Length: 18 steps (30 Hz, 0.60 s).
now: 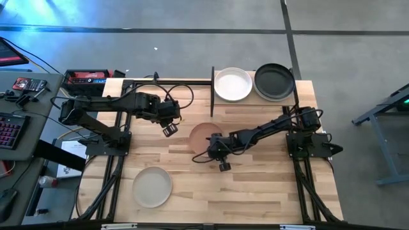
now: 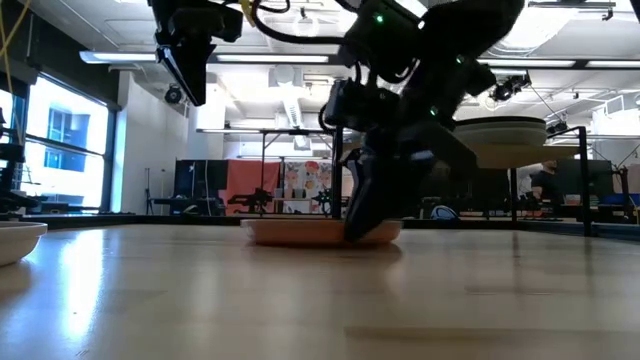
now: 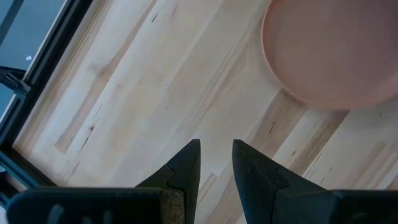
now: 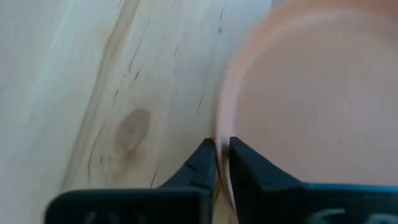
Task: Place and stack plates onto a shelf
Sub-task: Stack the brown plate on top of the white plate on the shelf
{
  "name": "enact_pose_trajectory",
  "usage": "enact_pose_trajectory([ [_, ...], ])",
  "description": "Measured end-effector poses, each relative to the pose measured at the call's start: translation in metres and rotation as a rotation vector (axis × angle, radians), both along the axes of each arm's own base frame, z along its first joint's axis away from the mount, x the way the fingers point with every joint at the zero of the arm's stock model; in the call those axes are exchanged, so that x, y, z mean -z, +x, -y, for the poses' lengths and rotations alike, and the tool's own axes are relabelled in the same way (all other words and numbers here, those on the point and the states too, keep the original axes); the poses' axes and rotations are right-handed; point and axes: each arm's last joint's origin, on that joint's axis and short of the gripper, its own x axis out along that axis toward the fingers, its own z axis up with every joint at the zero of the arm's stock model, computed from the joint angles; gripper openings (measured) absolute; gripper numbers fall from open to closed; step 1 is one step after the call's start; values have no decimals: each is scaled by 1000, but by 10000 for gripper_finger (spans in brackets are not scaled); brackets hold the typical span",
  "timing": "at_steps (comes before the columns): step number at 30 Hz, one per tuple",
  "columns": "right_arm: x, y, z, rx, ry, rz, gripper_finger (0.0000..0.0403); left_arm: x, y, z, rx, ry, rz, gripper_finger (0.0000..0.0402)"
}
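A terracotta plate (image 1: 199, 134) lies flat on the tabletop near its middle, and shows in the low view (image 2: 300, 232) too. My right gripper (image 4: 221, 151) is down at its rim, shut on it. My left gripper (image 1: 169, 130) hangs open high above the table to the plate's left, with nothing between its fingers (image 3: 216, 152). The shelf (image 1: 255, 101) stands at the far right and carries a white plate (image 1: 232, 84) and a black plate (image 1: 275, 82). A pale beige plate (image 1: 152, 186) lies on the table at the near left. My right gripper pinches the terracotta plate's rim (image 4: 219, 127) between its two fingers, one finger inside the rim and one outside. The fingers slant down at it from the table's right side. The plate's base rests on the table (image 2: 320, 240).
Bare plank tabletop (image 1: 255, 185) stretches along the near right. The shelf's black post and rail (image 1: 212, 89) stand just beyond the terracotta plate. Beyond the table's left edge sits a desk with a keyboard and tools (image 1: 19, 96).
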Motion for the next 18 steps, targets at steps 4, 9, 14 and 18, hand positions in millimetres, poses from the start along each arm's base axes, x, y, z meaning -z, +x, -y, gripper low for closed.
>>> enact_pose_trajectory([
  [4,-10,5,-1,13,10,-35,10,0,0,0,8,2,-3,83],
  [9,-29,14,-2,94,59,-74,3,0,0,0,8,2,-4,83],
  [14,-56,23,-6,231,129,-117,0,0,0,0,7,1,-8,83],
  [18,-85,26,-17,310,114,-149,0,0,0,0,8,1,-8,83],
])
